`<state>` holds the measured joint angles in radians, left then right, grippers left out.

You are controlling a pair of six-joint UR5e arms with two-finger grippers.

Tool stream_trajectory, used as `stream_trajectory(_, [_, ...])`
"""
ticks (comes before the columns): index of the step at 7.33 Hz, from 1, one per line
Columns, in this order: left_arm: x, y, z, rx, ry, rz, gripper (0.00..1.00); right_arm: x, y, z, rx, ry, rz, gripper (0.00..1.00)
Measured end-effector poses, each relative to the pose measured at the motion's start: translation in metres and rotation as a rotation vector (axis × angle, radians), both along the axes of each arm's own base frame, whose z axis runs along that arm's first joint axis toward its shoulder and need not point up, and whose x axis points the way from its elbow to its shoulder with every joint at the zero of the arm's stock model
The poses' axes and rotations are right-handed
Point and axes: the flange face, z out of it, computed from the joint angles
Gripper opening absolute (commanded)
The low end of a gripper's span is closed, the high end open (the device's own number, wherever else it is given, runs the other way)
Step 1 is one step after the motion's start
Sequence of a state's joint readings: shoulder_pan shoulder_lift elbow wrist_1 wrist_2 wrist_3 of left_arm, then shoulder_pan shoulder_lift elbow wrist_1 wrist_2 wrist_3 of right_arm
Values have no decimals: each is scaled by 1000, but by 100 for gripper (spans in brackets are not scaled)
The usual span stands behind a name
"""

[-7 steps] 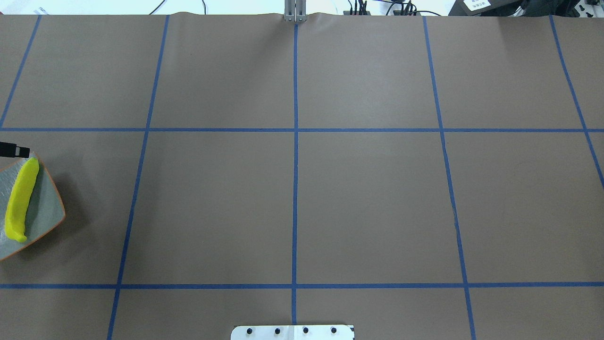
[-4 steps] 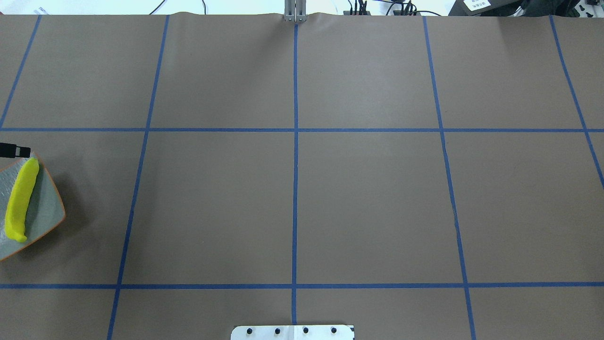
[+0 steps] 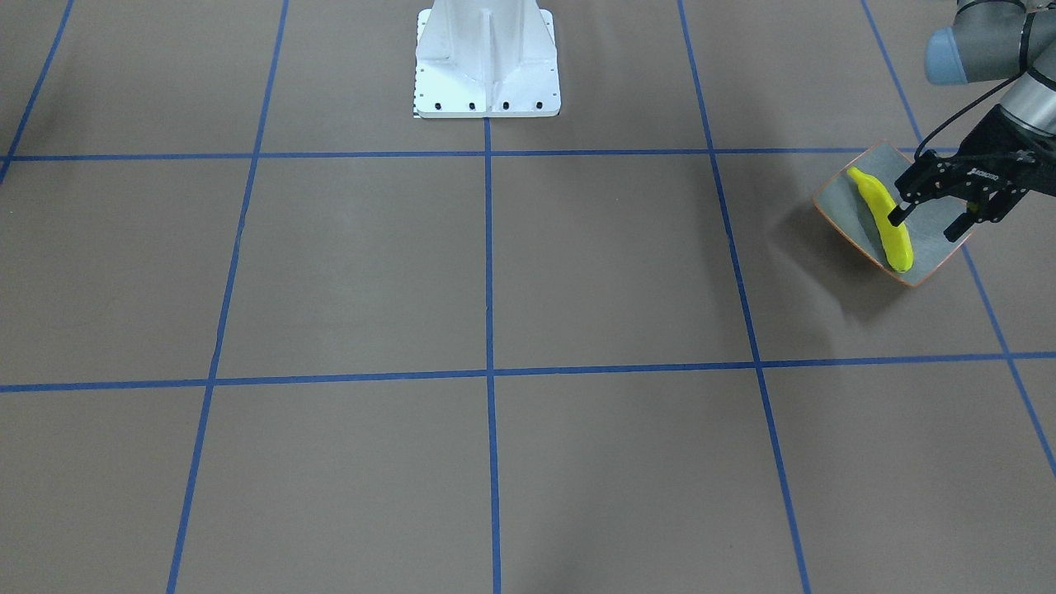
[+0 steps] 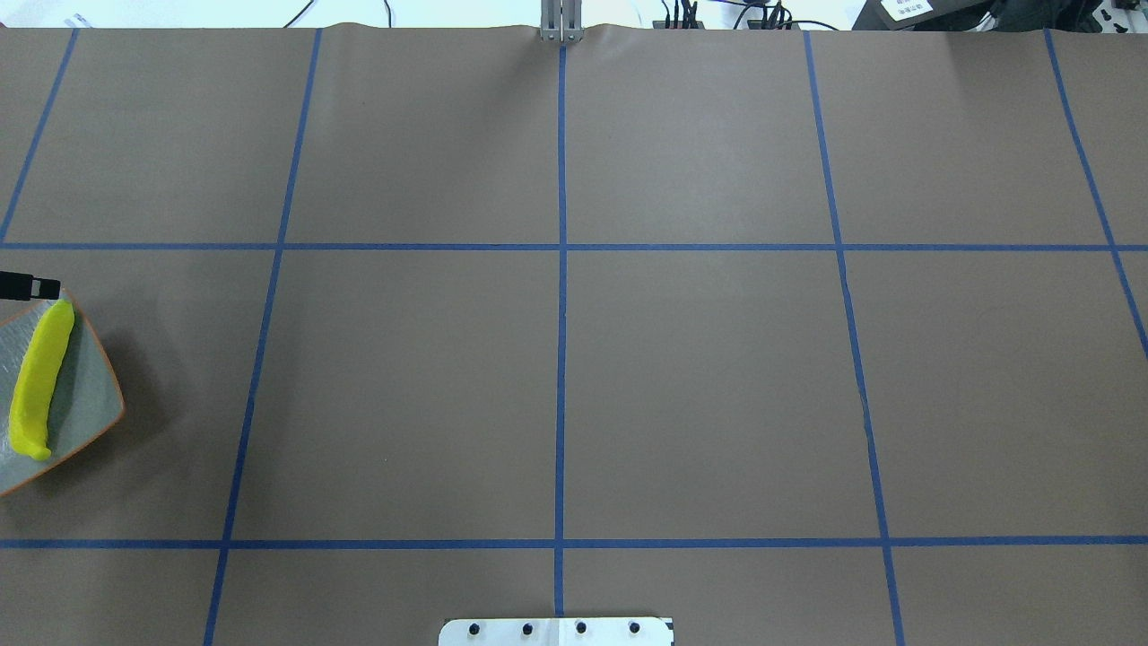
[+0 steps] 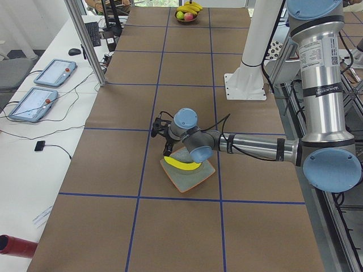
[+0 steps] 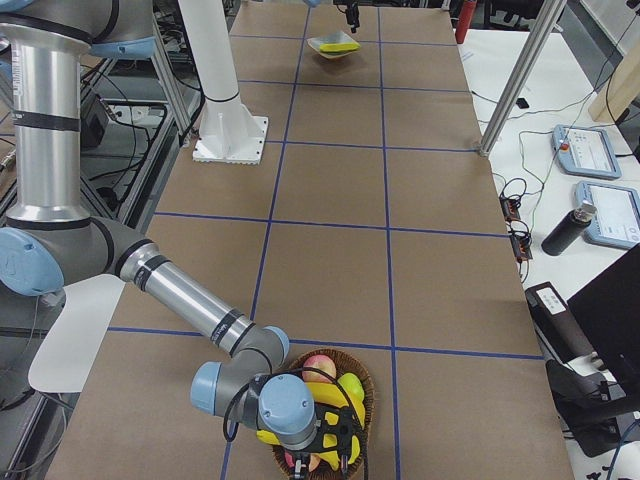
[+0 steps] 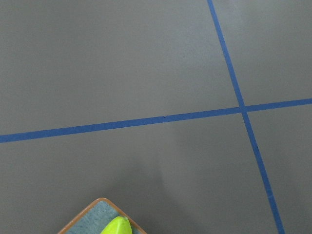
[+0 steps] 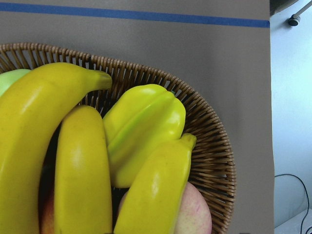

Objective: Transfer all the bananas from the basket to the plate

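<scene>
A yellow banana [image 3: 873, 196] is lying across the plate [image 3: 846, 208]. The left gripper [image 3: 926, 224] is hanging close over this plate, with its fingers spread wide and holding nothing. Three yellow bananas [image 8: 80, 170] are lying in the basket [image 8: 214, 146] under the right gripper [image 6: 322, 458]; its fingers are spread.

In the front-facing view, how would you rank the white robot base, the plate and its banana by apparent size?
1. white robot base
2. plate, partly behind the left gripper
3. banana
</scene>
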<state>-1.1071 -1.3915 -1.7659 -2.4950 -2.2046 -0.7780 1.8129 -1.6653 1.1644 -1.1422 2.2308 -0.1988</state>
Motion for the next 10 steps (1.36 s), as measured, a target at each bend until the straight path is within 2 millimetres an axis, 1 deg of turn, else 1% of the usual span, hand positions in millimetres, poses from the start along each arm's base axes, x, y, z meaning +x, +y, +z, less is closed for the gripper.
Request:
stream_trajectory(4, [1, -1, -1, 12, -2, 1, 100, -1, 2, 3, -33, 19, 26, 87])
stream_trajectory(6, [0, -2, -1, 24, -7, 6, 100, -4, 1, 4, -43, 20, 26, 87])
stream_trajectory(9, [1, -2, -2, 30, -6, 7, 100, -19, -10, -1, -54, 16, 47, 87])
stream_trajectory(10, [1, -3, -3, 31, -6, 7, 100, -22, -11, -1, -52, 17, 48, 83])
